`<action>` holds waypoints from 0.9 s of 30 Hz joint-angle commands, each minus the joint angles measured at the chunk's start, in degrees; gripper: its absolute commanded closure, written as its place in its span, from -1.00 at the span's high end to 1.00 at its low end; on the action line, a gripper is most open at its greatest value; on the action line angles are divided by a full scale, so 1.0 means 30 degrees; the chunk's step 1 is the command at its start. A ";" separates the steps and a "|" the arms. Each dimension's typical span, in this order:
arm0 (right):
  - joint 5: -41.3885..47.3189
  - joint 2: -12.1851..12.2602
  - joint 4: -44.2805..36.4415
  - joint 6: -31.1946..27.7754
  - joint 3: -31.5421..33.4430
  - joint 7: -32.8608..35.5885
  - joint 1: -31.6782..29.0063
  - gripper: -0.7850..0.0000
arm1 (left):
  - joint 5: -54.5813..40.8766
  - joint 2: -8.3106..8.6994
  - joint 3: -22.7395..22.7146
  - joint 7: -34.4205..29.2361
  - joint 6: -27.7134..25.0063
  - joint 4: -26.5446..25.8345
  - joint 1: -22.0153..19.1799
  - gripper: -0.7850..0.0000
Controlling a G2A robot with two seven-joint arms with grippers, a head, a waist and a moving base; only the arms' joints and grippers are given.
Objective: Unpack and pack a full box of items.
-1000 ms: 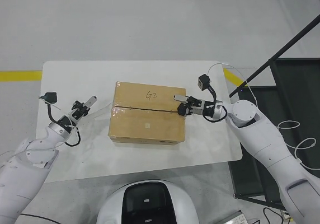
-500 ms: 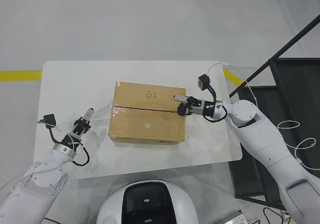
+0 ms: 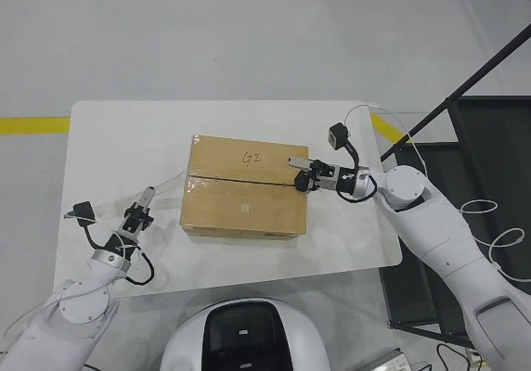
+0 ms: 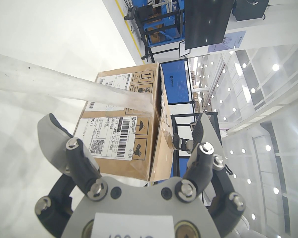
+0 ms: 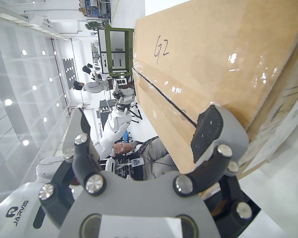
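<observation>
step: unpacking, box shut at table centre, tape strip trailing off its end | left gripper apart, beside box | right gripper apart at seam | next: probably left gripper closing on tape strip

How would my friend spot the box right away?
Look at the white table. In its middle sits the cardboard box, between the left gripper and the right gripper. It is the only brown thing there, with handwriting on its lid and a slit across it.
</observation>
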 commanded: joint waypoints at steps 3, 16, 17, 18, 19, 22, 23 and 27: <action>0.0000 0.0000 0.0000 0.0000 0.0000 0.0000 0.0000 1.00 | -0.0188 -0.0015 -0.0002 -0.0022 0.0011 -0.0049 0.0009 1.00; 0.0000 0.0000 0.0000 0.0000 0.0000 0.0000 0.0000 1.00 | -0.6905 -0.0647 -0.0163 -0.3107 0.0013 0.1305 -0.0164 1.00; 0.0000 0.0000 0.0000 0.0000 0.0000 0.0000 0.0000 1.00 | -0.7240 -0.0731 -0.0053 -0.3055 -0.0019 0.1471 -0.0242 1.00; 0.0000 0.0000 0.0000 0.0000 0.0000 0.0000 0.0000 1.00 | -0.7367 -0.0800 0.0025 -0.3027 -0.0164 0.1644 -0.0318 1.00; 0.0000 0.0000 0.0000 0.0000 0.0000 0.0000 0.0000 1.00 | -0.7452 -0.0869 0.0089 -0.2908 -0.0335 0.1839 -0.0365 1.00; 0.0000 0.0000 0.0000 0.0000 0.0000 0.0000 0.0000 1.00 | -0.8207 -0.1094 0.0233 -0.2634 -0.0835 0.2300 -0.0506 1.00; 0.0000 0.0000 0.0000 0.0000 0.0000 0.0000 0.0000 1.00 | -0.8393 -0.1169 0.0271 -0.2477 -0.0983 0.2462 -0.0573 1.00; 0.0000 0.0000 0.0000 0.0000 0.0000 0.0000 0.0000 1.00 | -0.8956 -0.1473 0.0553 -0.1906 -0.0857 0.3049 -0.1034 1.00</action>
